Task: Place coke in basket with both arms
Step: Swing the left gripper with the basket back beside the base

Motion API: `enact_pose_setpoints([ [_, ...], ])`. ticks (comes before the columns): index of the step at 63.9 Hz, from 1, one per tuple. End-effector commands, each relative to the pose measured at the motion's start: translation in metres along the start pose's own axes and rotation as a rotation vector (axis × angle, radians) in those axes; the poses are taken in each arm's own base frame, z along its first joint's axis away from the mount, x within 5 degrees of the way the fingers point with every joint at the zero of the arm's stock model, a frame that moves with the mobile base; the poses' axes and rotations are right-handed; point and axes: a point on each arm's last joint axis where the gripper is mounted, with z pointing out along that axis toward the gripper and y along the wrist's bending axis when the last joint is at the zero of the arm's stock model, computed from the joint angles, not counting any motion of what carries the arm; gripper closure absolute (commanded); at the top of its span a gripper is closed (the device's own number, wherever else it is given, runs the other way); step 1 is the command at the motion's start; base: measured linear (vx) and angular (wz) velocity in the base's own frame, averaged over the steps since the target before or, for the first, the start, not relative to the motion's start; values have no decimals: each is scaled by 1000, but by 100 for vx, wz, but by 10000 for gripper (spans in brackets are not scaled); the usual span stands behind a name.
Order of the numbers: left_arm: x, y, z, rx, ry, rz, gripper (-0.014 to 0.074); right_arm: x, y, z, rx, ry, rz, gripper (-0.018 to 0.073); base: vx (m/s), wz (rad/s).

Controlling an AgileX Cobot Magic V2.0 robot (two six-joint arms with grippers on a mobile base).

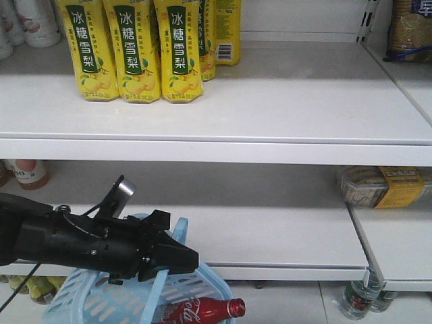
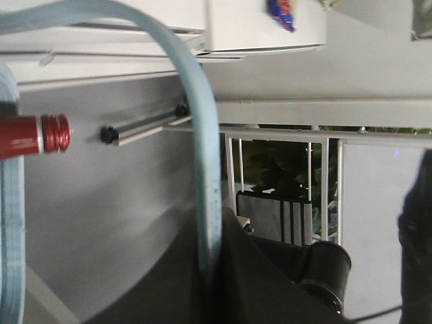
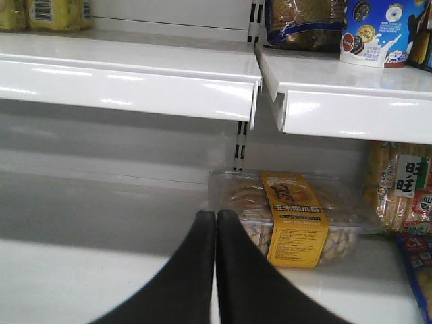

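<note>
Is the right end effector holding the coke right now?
No. In the right wrist view the right end effector is shut on nothing, facing a shelf, while the coke lies in the basket.

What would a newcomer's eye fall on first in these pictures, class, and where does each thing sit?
Probably the yellow drink cartons lined up on the top shelf. Next, low at the left, the black left gripper closed on the handle of the light blue basket, with the red coke lying inside, cap pointing right. The right gripper is shut, facing a biscuit tray.
</note>
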Motion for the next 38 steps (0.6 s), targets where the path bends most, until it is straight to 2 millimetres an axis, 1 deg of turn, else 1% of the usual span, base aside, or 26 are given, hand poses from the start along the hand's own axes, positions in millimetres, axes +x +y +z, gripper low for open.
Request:
enact_pose_setpoints([
  [1, 13, -47, -17, 146, -41, 102, 603, -15, 0, -1, 2, -93, -11, 569, 0, 0],
  [7, 27, -65, -28, 163, -90, 175, 603, -15, 0, -1, 2, -93, -11, 569, 0, 0],
  [14, 49, -74, -40, 161, -146, 231, 603, -15, 0, -1, 2, -93, -11, 569, 0, 0],
  [26, 81, -63, -65, 109, -274, 295, 603, -15, 0, -1, 2, -93, -11, 569, 0, 0],
  [32, 93, -61, -81, 54, -355, 394, 603, -15, 0, -1, 2, -93, -11, 569, 0, 0],
  [38, 101, -59, -94, 4, -437, 489, 603, -15, 0, -1, 2, -93, -11, 569, 0, 0],
])
